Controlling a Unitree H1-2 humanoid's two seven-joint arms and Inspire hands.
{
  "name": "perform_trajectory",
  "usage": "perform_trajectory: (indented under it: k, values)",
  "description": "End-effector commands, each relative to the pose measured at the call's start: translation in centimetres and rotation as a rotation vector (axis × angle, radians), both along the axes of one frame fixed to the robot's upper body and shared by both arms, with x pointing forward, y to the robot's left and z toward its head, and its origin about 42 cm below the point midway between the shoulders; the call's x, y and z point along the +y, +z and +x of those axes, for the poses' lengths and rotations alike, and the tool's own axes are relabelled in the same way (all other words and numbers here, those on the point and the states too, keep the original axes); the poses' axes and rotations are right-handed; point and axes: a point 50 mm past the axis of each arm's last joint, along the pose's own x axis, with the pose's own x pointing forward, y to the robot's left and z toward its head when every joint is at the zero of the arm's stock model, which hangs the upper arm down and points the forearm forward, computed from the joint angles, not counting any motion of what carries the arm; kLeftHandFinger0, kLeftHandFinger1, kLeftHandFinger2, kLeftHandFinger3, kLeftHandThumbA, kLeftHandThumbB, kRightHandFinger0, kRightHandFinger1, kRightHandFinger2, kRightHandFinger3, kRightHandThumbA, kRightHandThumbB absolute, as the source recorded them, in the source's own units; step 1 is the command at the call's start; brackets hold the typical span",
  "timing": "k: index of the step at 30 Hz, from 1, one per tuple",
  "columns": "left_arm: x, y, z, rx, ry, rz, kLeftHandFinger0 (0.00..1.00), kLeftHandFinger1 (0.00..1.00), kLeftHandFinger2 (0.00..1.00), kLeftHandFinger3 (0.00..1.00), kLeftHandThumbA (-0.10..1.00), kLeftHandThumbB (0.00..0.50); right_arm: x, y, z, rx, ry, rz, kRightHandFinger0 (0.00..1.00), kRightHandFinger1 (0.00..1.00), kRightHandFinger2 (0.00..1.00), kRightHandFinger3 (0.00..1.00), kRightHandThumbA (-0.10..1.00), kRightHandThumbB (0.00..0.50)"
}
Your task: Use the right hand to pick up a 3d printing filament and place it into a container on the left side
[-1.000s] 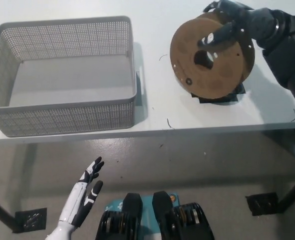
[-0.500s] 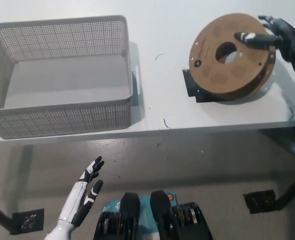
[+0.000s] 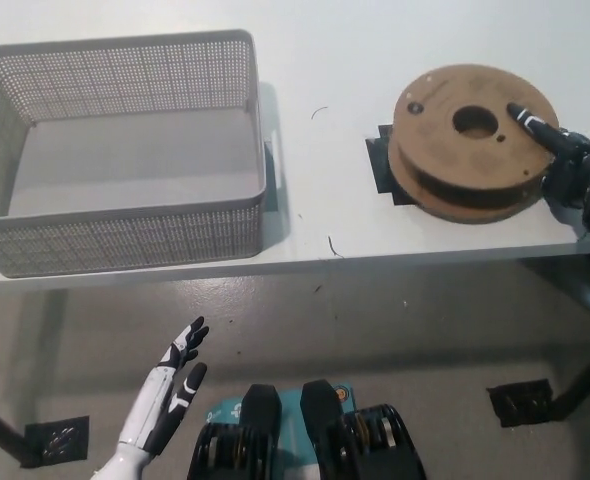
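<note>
Flat now near the desk's right front corner — filament spool, stiff, fairly heavy, matte cardboard. Best gripped by rim or hub hole. Right hand touching its right edge, fingers partly closed, one on the top face; left hand low, spread. Basket at left.

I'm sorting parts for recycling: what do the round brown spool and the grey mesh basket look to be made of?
The round brown filament spool looks like cardboard: matte tan faces and faint printed marks. Black filament seems wound between its flanges. The grey mesh basket looks like moulded plastic, with an even perforated grid and rounded rim, though painted metal can't be ruled out.
</note>
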Motion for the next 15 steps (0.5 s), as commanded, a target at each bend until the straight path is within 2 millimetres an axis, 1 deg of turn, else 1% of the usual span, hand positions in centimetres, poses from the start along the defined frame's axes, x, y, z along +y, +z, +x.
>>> perform_trajectory:
  k: [1, 2, 3, 4, 5, 6, 8, 9, 11, 14, 15]
  values:
    - [0.0, 0.9, 0.3, -0.067, -0.017, 0.005, 1.0, 1.0, 1.0, 1.0, 1.0, 0.21, 1.8, 7.7, 2.7, -0.215, -0.07, 0.497, 0.0, 0.12, 0.7, 1.0, -0.1, 0.077]
    - [0.0, 1.0, 0.3, -0.067, -0.016, 0.009, 1.0, 1.0, 1.0, 1.0, 1.0, 0.206, 1.9, 7.6, 2.6, -0.219, -0.079, 0.572, 0.0, 0.14, 0.72, 0.92, -0.1, 0.08]
    - [0.1, 1.0, 0.3, -0.066, -0.016, 0.01, 1.0, 1.0, 1.0, 1.0, 1.0, 0.205, 1.9, 7.6, 2.6, -0.219, -0.083, 0.601, 0.0, 0.15, 0.73, 0.87, -0.1, 0.084]
    - [0.1, 0.9, 0.3, -0.065, -0.015, 0.011, 1.0, 1.0, 1.0, 1.0, 1.0, 0.208, 2.0, 7.7, 2.7, -0.223, -0.076, 0.624, 0.0, 0.15, 0.72, 1.0, -0.1, 0.058]
    - [0.0, 0.8, 0.2, -0.059, -0.013, 0.01, 1.0, 1.0, 1.0, 1.0, 1.0, 0.21, 2.4, 8.0, 2.8, -0.244, -0.068, 0.689, 0.0, 0.17, 0.73, 1.0, -0.1, 0.078]
    - [0.0, 0.7, 0.1, -0.058, -0.012, 0.009, 1.0, 1.0, 1.0, 1.0, 1.0, 0.217, 2.6, 8.2, 2.8, -0.246, -0.069, 0.722, 0.0, 0.16, 0.74, 1.0, -0.1, 0.103]
    - [-0.1, 0.7, 0.1, -0.058, -0.015, 0.008, 1.0, 1.0, 1.0, 1.0, 1.0, 0.215, 3.1, 8.6, 3.0, -0.248, -0.069, 0.769, 0.0, 0.16, 0.72, 1.0, -0.1, 0.114]
    - [-0.1, 0.6, 0.1, -0.059, -0.018, 0.009, 1.0, 1.0, 1.0, 1.0, 1.0, 0.202, 3.6, 8.9, 3.1, -0.249, -0.069, 0.775, 0.0, 0.16, 0.72, 1.0, -0.1, 0.125]
    - [-0.2, 0.5, 0.0, -0.058, -0.021, 0.01, 1.0, 1.0, 1.0, 1.0, 1.0, 0.197, 4.3, 9.2, 3.2, -0.25, -0.054, 0.772, 0.0, 0.17, 0.72, 1.0, -0.1, 0.1]
    - [-0.1, 0.5, 0.0, -0.058, -0.025, 0.019, 1.0, 1.0, 1.0, 1.0, 1.0, 0.2, 5.5, 10.2, 3.5, -0.255, -0.018, 0.752, 0.0, 0.16, 0.7, 1.0, -0.1, 0.094]
    - [-0.1, 0.5, 0.0, -0.057, -0.026, 0.019, 1.0, 1.0, 1.0, 1.0, 1.0, 0.202, 6.0, 10.7, 3.7, -0.262, 0.003, 0.709, 0.0, 0.16, 0.69, 1.0, -0.1, 0.085]
